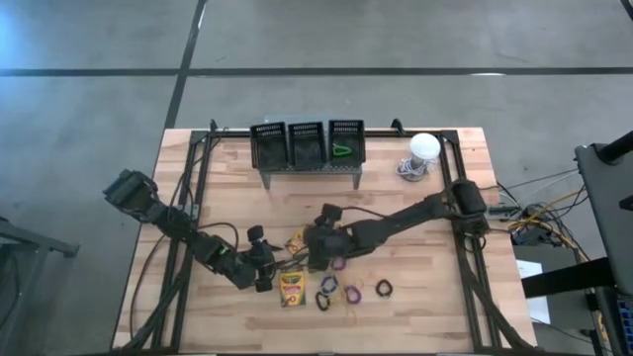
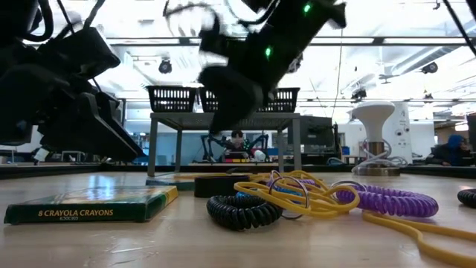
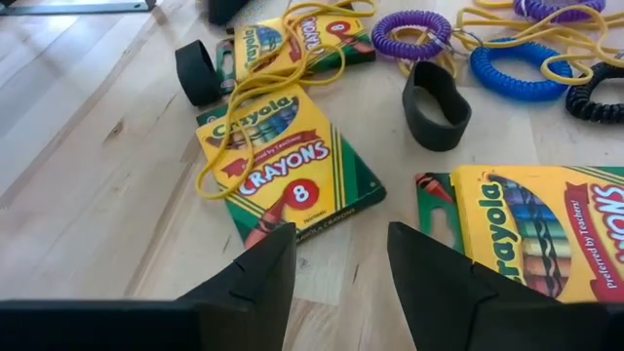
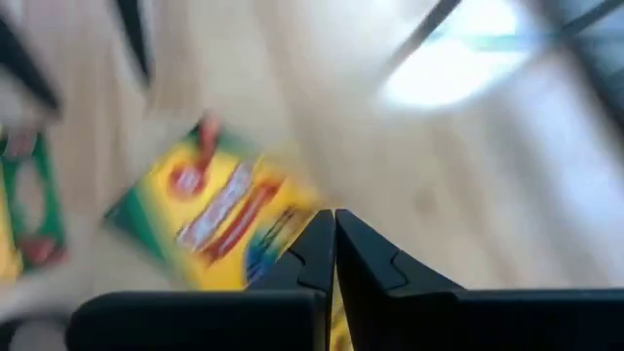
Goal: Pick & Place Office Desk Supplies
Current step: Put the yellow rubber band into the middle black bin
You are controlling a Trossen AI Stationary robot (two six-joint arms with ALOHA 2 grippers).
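Pale wooden planks of the bench (image 1: pixel 435 297) carry the supplies in a cluster near its front edge: a crayon box (image 3: pixel 288 166) lies flat with a yellow rubber band (image 3: pixel 255 107) draped over it, a second crayon box (image 3: pixel 541 234) just beside it, and purple (image 3: pixel 410 32), blue (image 3: pixel 517 68) and black (image 3: pixel 597 97) coiled loops farther off. The draped box runs its long axis slantwise to the plank grain, printed face up. The left end effector (image 3: pixel 336 268) hovers close over that box with its fingers parted and empty, so the step in hand looks like lining up a pick; the next move calls for descending squarely across the box's narrow width. The right end effector (image 4: pixel 334 255) hangs over another crayon box (image 4: pixel 219 219), fingers pressed together on nothing visible. Black baskets on a grey stand (image 1: pixel 308 170) wait at the back.
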